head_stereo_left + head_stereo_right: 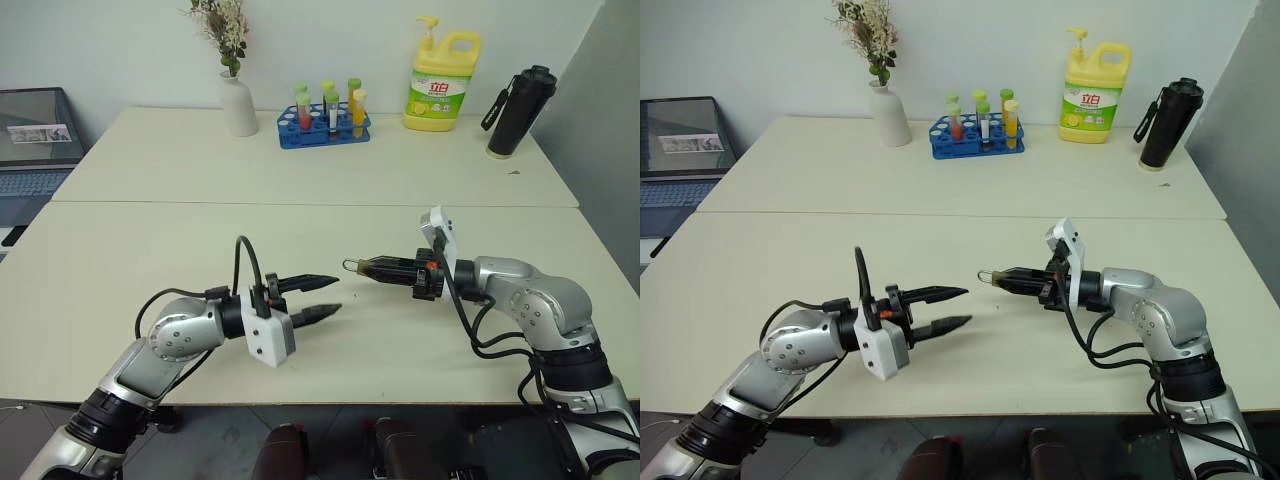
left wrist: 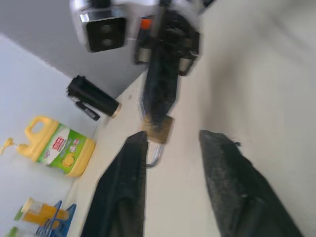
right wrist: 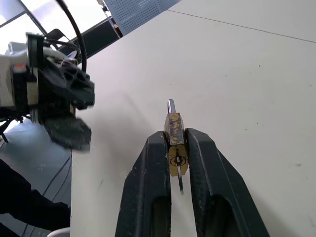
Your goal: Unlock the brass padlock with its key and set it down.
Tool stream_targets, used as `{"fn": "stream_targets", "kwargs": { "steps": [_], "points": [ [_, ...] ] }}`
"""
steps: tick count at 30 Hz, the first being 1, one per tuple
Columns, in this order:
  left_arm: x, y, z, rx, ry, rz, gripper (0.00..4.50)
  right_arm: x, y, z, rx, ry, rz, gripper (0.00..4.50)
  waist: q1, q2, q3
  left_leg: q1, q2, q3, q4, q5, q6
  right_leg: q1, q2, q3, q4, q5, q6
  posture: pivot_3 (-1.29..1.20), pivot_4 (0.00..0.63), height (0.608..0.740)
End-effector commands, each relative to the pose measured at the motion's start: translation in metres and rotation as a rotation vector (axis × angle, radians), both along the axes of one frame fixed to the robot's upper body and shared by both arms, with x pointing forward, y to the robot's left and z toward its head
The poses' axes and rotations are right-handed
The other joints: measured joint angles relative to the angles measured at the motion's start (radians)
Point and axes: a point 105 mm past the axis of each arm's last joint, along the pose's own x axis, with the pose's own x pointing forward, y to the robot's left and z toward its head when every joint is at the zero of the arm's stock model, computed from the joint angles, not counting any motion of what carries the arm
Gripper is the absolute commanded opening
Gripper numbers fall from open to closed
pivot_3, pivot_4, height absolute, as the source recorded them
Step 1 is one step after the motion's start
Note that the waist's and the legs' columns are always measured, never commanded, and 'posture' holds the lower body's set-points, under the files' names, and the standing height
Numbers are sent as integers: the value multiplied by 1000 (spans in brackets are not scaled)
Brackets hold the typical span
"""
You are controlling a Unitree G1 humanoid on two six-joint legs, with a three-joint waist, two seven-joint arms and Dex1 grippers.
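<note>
— How are the arms finished?
— Silver-grey rounded shells are seen, looped with black cables; a white camera block is mounted at each wrist.

— And the ends?
— The left claw (image 1: pixel 322 296) and right claw (image 1: pixel 362 268) are formed of two tapered black fingers; an orange spot is seen beside each.

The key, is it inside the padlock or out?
In. The key pokes from the keyhole of the brass padlock, pinched by the right gripper.
</note>
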Motion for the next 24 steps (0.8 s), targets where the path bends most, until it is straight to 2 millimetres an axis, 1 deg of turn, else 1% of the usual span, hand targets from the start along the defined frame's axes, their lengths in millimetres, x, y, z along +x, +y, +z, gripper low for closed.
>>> {"fn": "stream_targets", "kwargs": {
  "steps": [1, 3, 4, 7, 9, 10, 11, 13, 16, 20, 24],
  "points": [
    [16, 11, 31, -160, 78, 93, 498, -1, 1, 12, 5, -64, 31, 156, 0, 0, 0, 0, 0, 0, 0, 0, 0, 0, 0, 0, 0, 0, 0, 0, 150, 740],
    [24, 16, 39, -192, 99, 124, 0, -3, 2, 14, 7, -73, 42, 156, 0, 0, 0, 0, 0, 0, 0, 0, 0, 0, 1, 0, 0, 0, 0, 0, 150, 740],
    [28, 18, 39, -199, 127, 134, 0, -4, 3, 15, 6, -82, 53, 156, 0, 0, 0, 0, 0, 0, 0, 0, 0, 0, 1, 0, 0, 0, 0, 0, 150, 740],
    [40, 19, 31, -180, 222, 128, 0, -7, 5, 20, 19, -96, 83, 156, 0, 0, 0, 0, -1, 0, 0, 0, 0, 0, 4, 0, 0, 0, 0, 0, 150, 740],
    [44, 14, 17, -120, 253, 101, 0, -10, 6, 25, 41, -87, 101, 156, 0, 0, 0, 0, 0, 0, 0, 0, 0, 0, 4, 0, 0, 0, 0, 0, 150, 740],
    [46, 12, 14, -103, 260, 92, 0, -11, 6, 26, 47, -84, 106, 156, 0, 0, 0, 0, -1, 0, 0, 0, 0, 0, 4, 0, 0, 0, 0, 0, 150, 740],
    [46, 9, 10, -107, 305, 71, 0, -12, 6, 27, 48, -81, 116, 156, 0, 0, 0, 0, -1, 0, 0, 0, 0, 0, 5, 0, 0, 0, 0, 0, 150, 740],
    [47, 3, 6, -122, 365, 41, 0, -14, 7, 27, 45, -79, 127, 156, 0, 0, 0, 0, 0, 0, 0, 0, 0, 0, 5, 1, 0, 0, 0, 0, 150, 740],
    [53, -6, 0, -122, 448, -14, 0, -22, 6, 31, 52, -65, 160, 156, 3, 0, 0, 0, 0, 0, 0, 0, 0, 0, 5, 0, 0, 0, 0, 0, 150, 740],
    [51, -17, 1, -142, 512, -75, 0, -27, 6, 31, 52, -57, 171, 156, 1, 0, 0, 0, -1, 0, 0, 0, 0, 0, 5, 0, 0, 0, 0, 0, 150, 740],
    [45, -21, -1, -143, 562, -105, 0, -27, 6, 32, 53, -54, 165, 156, -2, 0, 0, 0, 0, 0, 0, 0, 0, 0, 5, 1, 0, 0, 0, 0, 150, 740]
  ]
}}
